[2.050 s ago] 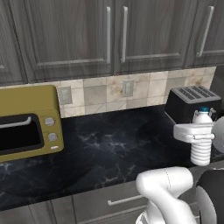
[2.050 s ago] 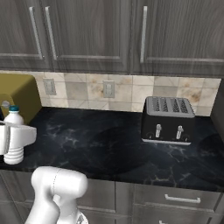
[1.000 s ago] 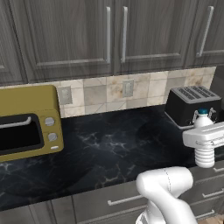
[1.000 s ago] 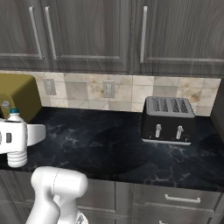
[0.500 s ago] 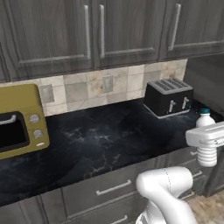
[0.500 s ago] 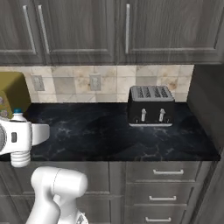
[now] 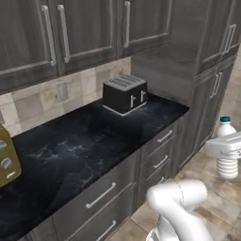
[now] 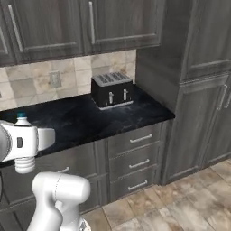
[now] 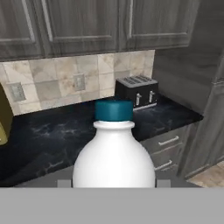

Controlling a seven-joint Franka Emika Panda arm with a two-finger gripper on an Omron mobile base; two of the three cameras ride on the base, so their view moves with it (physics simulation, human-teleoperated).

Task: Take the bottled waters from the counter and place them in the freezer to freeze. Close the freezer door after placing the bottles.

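My gripper (image 7: 227, 149) is shut on a bottled water (image 7: 227, 155), a pale ribbed bottle with a teal cap, held upright in the air off the counter's right end, above the floor. From the right base the same gripper (image 8: 25, 144) and bottle (image 8: 23, 163) show at the far left, in front of the counter (image 8: 81, 119). The hand view looks over the bottle (image 9: 113, 162) and its teal cap at the black veined counter (image 9: 43, 135). The counter (image 7: 70, 146) lies left of the bottle. The freezer and its door are out of view.
A black toaster (image 7: 124, 94) (image 8: 111, 90) (image 9: 136, 91) stands at the counter's back right. A yellow toaster oven (image 7: 7, 160) sits at the left edge. Grey drawers (image 8: 135, 158) run under the counter, a tall dark cabinet (image 8: 198, 90) stands to the right, and tiled floor (image 8: 180, 203) lies in front.
The whole picture has swung right, so the base has moved: the toaster slid left and the tall cabinet and floor came into view. The bottle stays in the shut gripper.
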